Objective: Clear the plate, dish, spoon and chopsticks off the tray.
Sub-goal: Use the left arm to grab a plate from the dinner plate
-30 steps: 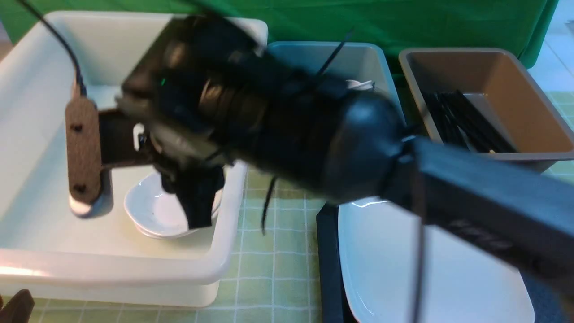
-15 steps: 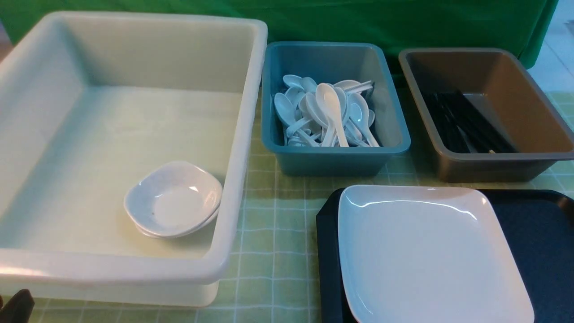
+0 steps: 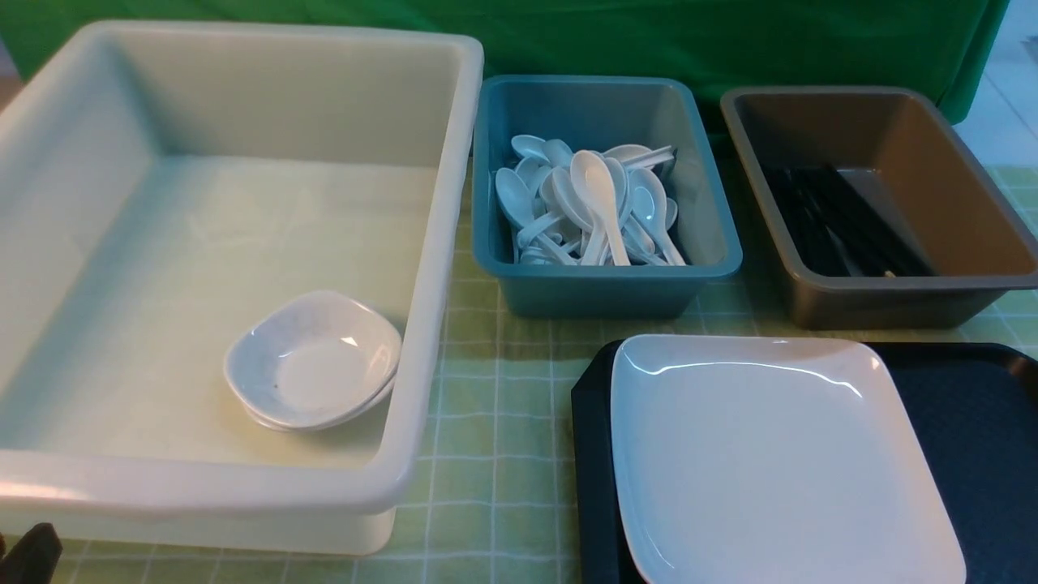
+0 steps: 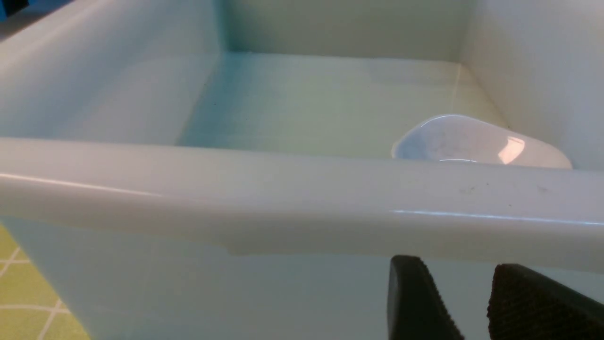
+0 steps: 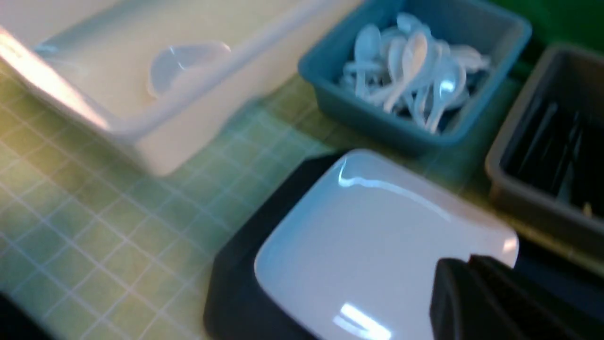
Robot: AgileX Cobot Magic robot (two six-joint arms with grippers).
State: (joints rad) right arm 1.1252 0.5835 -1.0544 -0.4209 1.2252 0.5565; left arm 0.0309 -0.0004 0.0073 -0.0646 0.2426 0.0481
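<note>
The large white plate (image 3: 770, 462) lies on the dark tray (image 3: 965, 414) at the front right. No dish, spoon or chopsticks show on the tray. Small white dishes (image 3: 312, 365) sit stacked inside the white tub (image 3: 243, 487). White spoons (image 3: 592, 211) fill the teal bin (image 3: 600, 288). Black chopsticks (image 3: 843, 223) lie in the brown tub (image 3: 892, 300). My right gripper (image 5: 465, 262) is shut and empty, above the plate (image 5: 373, 236). My left gripper (image 4: 455, 264) is open and empty, close to the white tub's outer wall (image 4: 283, 198).
The teal bin and brown tub stand behind the tray, and the white tub to its left, on a green checked cloth (image 3: 495, 454). A strip of cloth separates the white tub from the tray. A green backdrop (image 3: 730, 40) closes off the far side.
My right arm, which reached over the dishes in the white tub, has pulled back out of the front view and its gripper has shut. The dishes stay in the tub.
</note>
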